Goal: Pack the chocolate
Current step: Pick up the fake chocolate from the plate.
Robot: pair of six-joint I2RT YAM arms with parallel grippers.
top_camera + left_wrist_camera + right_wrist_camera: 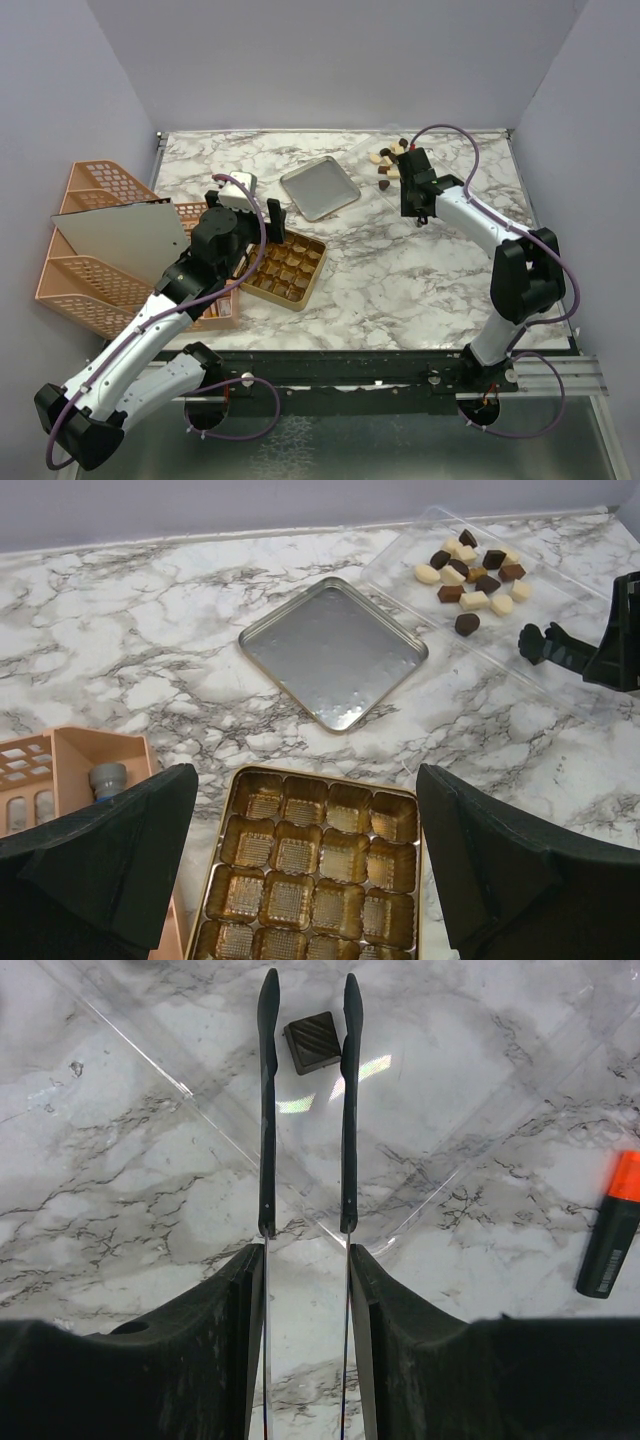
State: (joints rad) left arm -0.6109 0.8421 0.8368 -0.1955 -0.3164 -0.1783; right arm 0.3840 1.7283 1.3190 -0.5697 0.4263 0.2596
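The right claw is hanging released, its two thin fingers standing a narrow gap apart and grasping nothing. A dark brown, ribbed square piece of chocolate is lying on the clear plastic sheet between the two fingers, just short of their tips. To take it well, I judge the claw should be coming straight down so both fingers are bracketing the piece's flat sides, then closing gently. The sheet is looking slick and so small a piece could be skidding away.

The rest of the chocolate, a loose cluster of dark, light brown and cream bites, is sitting on that same sheet toward the far right of the marble table. Beside it a shallow silvery square tin is lying empty. Nearer, the golden-brown square tray with its grid of compartments is showing every visible cell empty, so packing is hardly beginning. The left claw is hovering wide open above that tray, holding nothing. A peach plastic basket on the left is holding a small grey object.
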